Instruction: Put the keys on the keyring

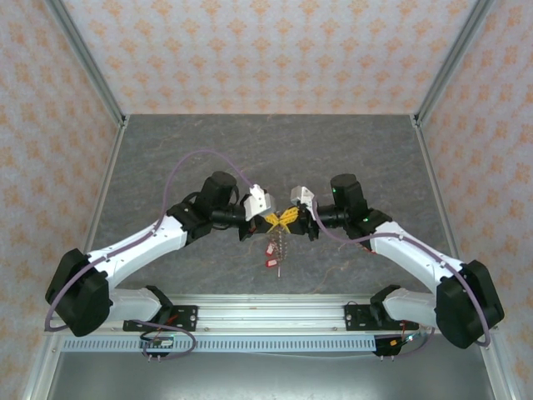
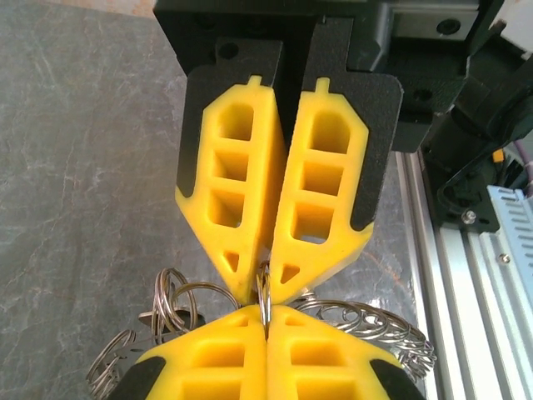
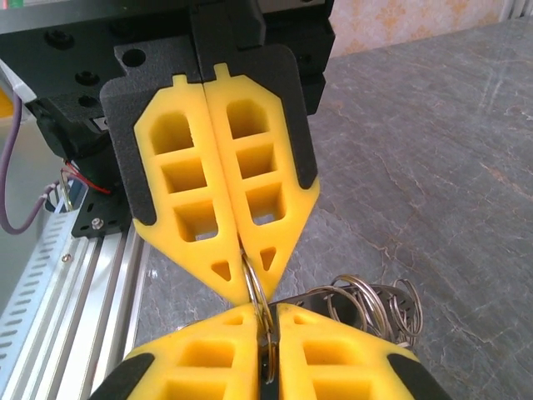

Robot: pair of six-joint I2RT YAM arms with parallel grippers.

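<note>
My two grippers meet tip to tip above the middle of the table, left gripper (image 1: 272,222) and right gripper (image 1: 291,218). The left is shut and the right slightly open on the same small split ring (image 2: 264,293), which stands edge-on between the yellow fingertips. In the left wrist view my left gripper (image 2: 268,323) is at the bottom, the right gripper (image 2: 263,282) above it. The right wrist view has the split ring (image 3: 257,289) running into the narrow slit of the right gripper (image 3: 266,323). The chain-like keyring (image 2: 379,329) hangs from the tips. Keys with red tags (image 1: 271,250) hang beneath.
More loose metal rings (image 2: 171,304) bunch on the other side of the fingertips. The grey stone-look tabletop (image 1: 166,167) lies below. An aluminium rail (image 1: 275,312) runs along the near edge by the arm bases, and patterned walls close the cell.
</note>
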